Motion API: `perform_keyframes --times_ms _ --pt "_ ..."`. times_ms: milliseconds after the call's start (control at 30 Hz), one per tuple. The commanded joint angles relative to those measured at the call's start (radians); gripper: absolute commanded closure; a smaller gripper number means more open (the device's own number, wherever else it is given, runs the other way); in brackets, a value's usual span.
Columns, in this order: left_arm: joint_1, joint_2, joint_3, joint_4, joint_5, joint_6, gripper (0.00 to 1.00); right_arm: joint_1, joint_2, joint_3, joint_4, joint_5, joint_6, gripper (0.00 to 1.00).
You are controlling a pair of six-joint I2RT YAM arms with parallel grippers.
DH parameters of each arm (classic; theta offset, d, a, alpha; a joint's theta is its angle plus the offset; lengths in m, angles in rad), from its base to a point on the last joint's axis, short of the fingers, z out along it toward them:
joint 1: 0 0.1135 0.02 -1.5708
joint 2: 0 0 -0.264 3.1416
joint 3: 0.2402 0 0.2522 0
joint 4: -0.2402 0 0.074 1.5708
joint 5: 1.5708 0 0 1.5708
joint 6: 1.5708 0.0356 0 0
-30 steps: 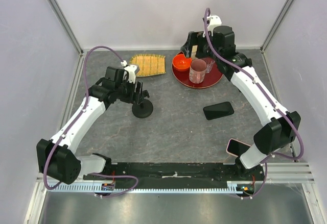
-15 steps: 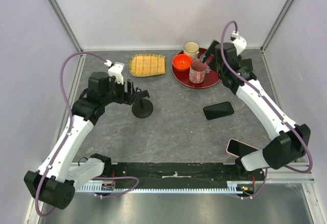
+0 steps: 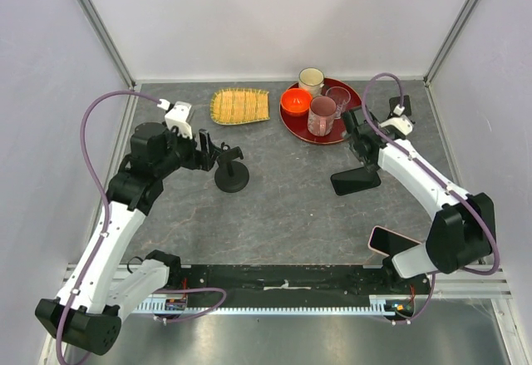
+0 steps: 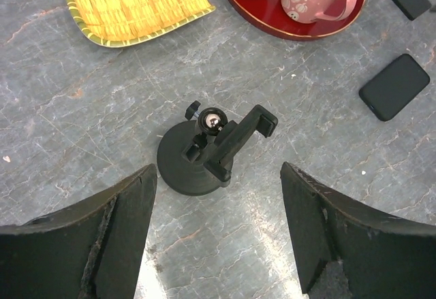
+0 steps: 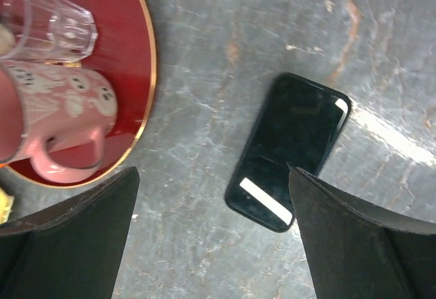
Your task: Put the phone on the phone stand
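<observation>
Grey veined tabletop [image 3: 283,215], white walls [image 3: 249,16]; left claw [image 4: 218,176] gapes over phone stand [image 4: 204,156], right claw [image 5: 212,176] over phone [image 5: 289,149].

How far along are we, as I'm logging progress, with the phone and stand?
Done: nothing; the phone stand is bare and the black phone lies flat. In hand: the open right gripper hovers over the phone, the open left gripper over the stand. Left: grasp, lift, seat.
</observation>
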State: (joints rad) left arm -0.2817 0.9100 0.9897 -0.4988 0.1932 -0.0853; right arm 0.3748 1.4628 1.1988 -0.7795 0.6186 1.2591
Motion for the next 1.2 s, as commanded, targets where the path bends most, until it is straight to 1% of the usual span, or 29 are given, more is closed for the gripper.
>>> perform_keyframes --times_ms 0,100,167,200,333,433,700,800,933,1167 --pt "0.004 -0.04 -0.002 0.048 0.008 -0.028 0.2 -0.007 -0.068 -0.109 -0.033 -0.005 0.131 0.02" --pt "0.004 -0.046 0.001 0.051 0.009 -0.037 0.2 -0.022 -0.078 -0.186 -0.018 -0.023 0.163 0.02" --pt "0.004 -0.051 -0.005 0.057 0.008 -0.041 0.2 -0.057 -0.061 -0.203 0.022 -0.081 0.12 0.02" --pt "0.004 -0.051 -0.008 0.06 0.006 -0.041 0.2 -0.074 -0.053 -0.199 0.022 -0.092 0.112 0.02" --pt "0.006 -0.037 -0.002 0.055 0.005 -0.042 0.2 -0.077 -0.021 -0.194 0.032 -0.126 0.098 0.02" --pt "0.007 -0.045 0.0 0.054 0.006 -0.045 0.2 -0.079 -0.003 -0.225 0.083 -0.158 0.105 0.02" --pt "0.015 -0.045 -0.002 0.054 -0.006 -0.045 0.21 -0.08 0.113 -0.196 0.08 -0.258 0.103 0.02" --pt "0.015 -0.049 -0.003 0.057 0.003 -0.05 0.21 -0.08 0.154 -0.185 0.094 -0.281 0.106 0.02" --pt "0.013 -0.054 -0.01 0.062 -0.023 -0.045 0.21 -0.08 0.195 -0.177 0.097 -0.292 0.121 0.02" --pt "0.015 -0.045 -0.006 0.06 0.0 -0.05 0.21 -0.096 0.203 -0.235 0.12 -0.296 0.183 0.03"
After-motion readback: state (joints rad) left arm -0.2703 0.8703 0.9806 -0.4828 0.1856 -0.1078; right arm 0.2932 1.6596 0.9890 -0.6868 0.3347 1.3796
